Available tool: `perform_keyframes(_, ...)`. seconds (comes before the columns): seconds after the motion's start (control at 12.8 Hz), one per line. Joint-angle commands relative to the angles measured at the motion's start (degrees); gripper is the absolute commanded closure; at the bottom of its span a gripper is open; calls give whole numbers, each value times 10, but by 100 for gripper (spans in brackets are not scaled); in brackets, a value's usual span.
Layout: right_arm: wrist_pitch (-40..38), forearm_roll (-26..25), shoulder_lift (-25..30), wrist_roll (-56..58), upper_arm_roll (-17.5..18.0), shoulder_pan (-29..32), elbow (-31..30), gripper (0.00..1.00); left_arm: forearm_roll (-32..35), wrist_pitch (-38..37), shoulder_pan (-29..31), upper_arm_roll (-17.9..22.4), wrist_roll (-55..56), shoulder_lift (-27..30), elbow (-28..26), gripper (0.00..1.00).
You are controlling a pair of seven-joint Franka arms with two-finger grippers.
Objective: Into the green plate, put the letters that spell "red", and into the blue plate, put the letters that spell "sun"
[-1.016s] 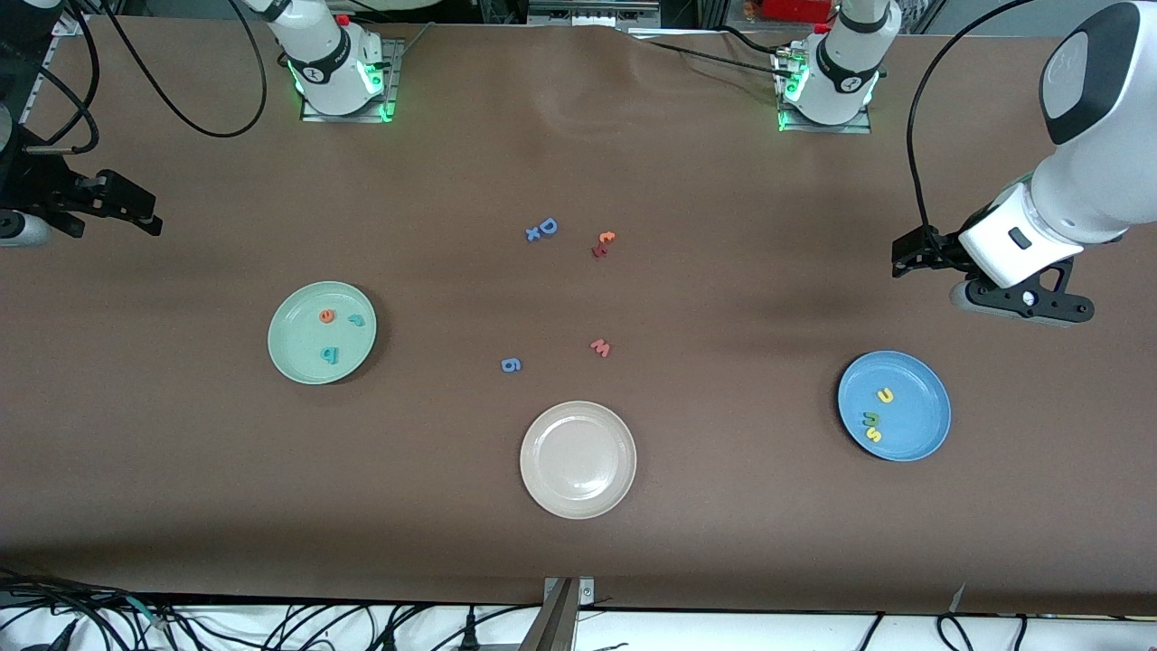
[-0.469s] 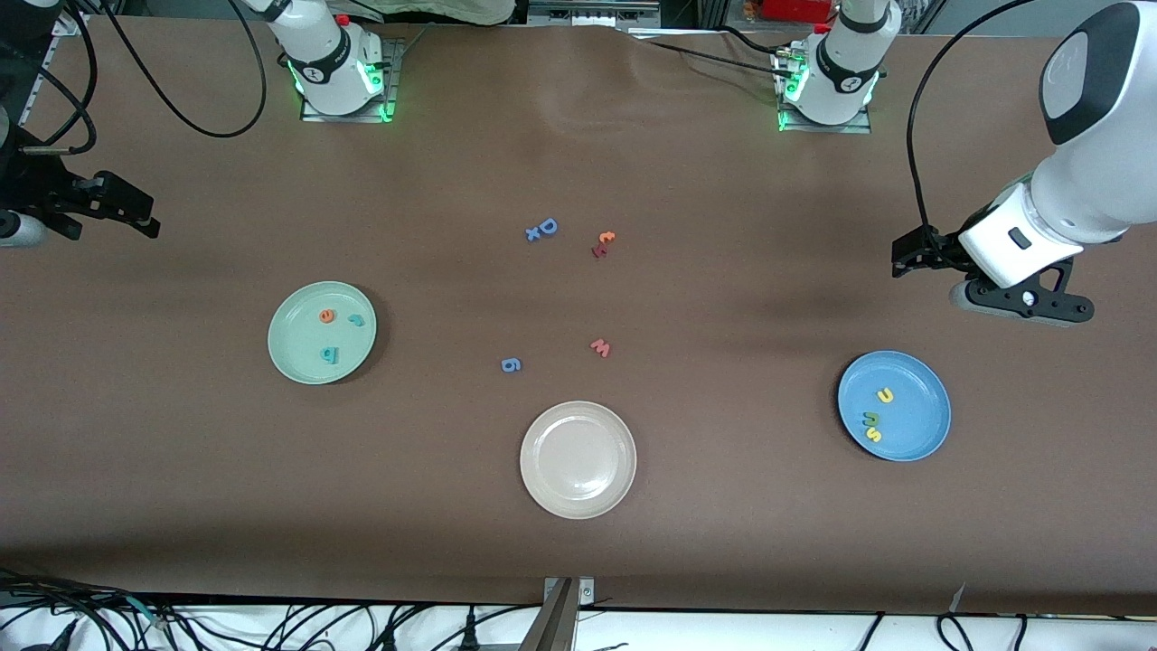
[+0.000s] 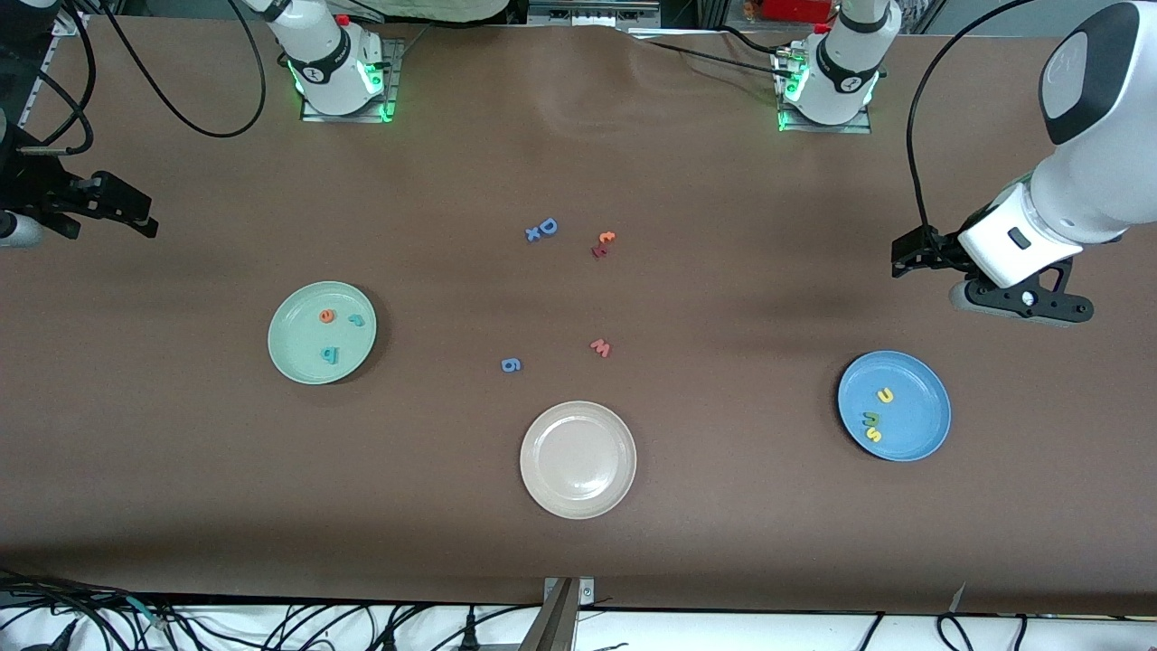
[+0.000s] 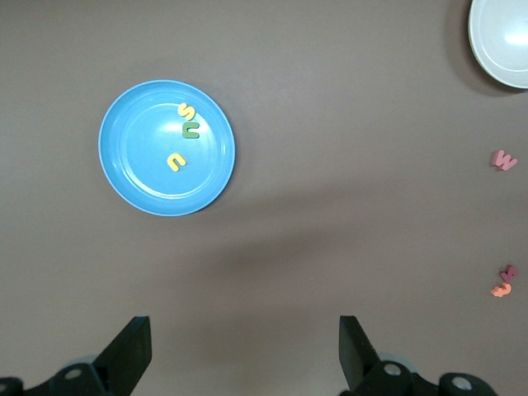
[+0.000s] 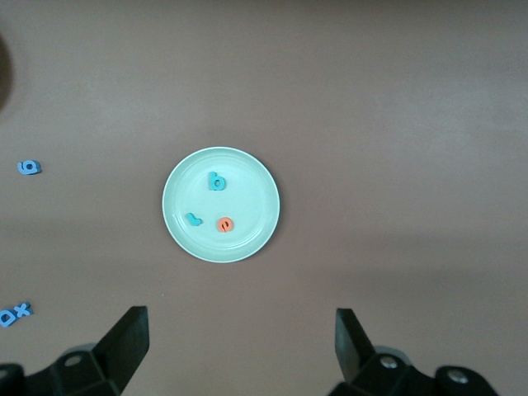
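The green plate (image 3: 294,348) lies toward the right arm's end of the table and holds the orange "e" (image 3: 326,316), the teal "r" (image 3: 357,319) and the teal "d" (image 3: 330,355). The right wrist view shows that green plate (image 5: 247,190) with the same letters. The blue plate (image 3: 917,411), toward the left arm's end, holds the yellow "u" (image 3: 885,394), the olive-green "n" (image 3: 870,419) and the yellow "s" (image 3: 875,435). My left gripper (image 3: 904,258) hangs open and empty over bare table beside the blue plate (image 4: 140,165). My right gripper (image 3: 145,220) hangs open and empty over bare table at its end.
A beige-white plate (image 3: 578,493) sits near the front edge at mid-table. Loose letters lie in the middle: a blue "D" with an "x" (image 3: 542,228), an orange and red pair (image 3: 603,243), a pink "w" (image 3: 601,347) and a blue "g" (image 3: 511,364).
The right gripper has not moved. The left arm, plates and letters have not moved.
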State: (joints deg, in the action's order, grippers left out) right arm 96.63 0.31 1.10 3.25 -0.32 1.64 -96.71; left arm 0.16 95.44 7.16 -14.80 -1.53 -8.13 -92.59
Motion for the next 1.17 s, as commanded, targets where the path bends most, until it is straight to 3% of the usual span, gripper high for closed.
perform_keyframes(0.0,-12,-3,-7,-4,0,2,15,0,20,-4,-24,20,6,-7,15,0)
perform_keyframes(0.16,-12,-3,-7,-4,0,3,15,0,20,-3,-46,35,6,-7,15,0)
perform_keyframes(0.47,-12,-4,-7,-4,0,3,15,0,19,-4,-132,128,5,-7,17,0)
perform_keyframes(1.09,-12,-4,-9,-5,1,-1,15,0,15,-10,-129,131,2,-7,20,0)
